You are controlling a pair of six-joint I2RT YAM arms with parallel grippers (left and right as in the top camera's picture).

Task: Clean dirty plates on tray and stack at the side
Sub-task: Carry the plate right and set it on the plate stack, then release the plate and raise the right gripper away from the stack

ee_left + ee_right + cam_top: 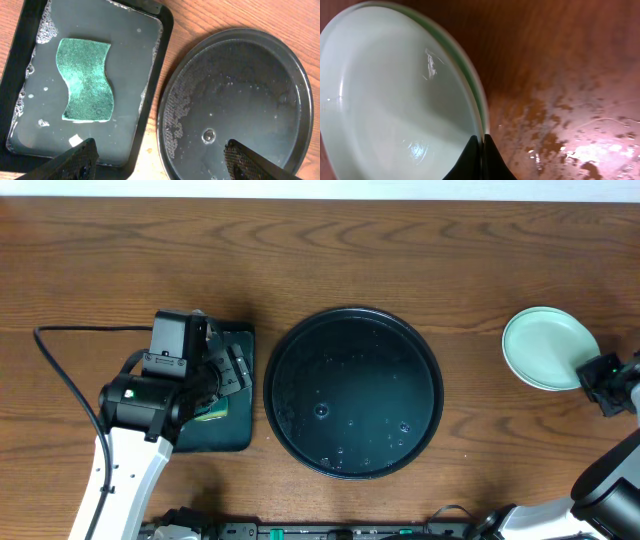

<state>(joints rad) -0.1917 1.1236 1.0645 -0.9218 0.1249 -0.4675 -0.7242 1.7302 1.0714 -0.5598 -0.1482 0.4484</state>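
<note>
- At the bottom centre of the right wrist view, the right gripper (481, 145) is seen with its jaws pressed together and its tips at the rim of the plates (395, 100). Whether the rim is pinched between them cannot be told.
- The plates are stacked in the left half of that view, with a green edge showing under the pale top one, on the wet table (560, 75). In the overhead view the stack lies at the right edge, well apart from the tray (350, 390).
- The stacking is judged all but done, since no plate is seen on the tray. Any hold should be let go gently and the tips drawn outward and upward, so that the stack is not dragged or tipped.
- At the bottom of the left wrist view, the left gripper (160, 144) is spread wide and nothing is held in it. Beyond it, at upper left, the sponge (85, 80) lies in the small rectangular tray (130, 50).
</note>
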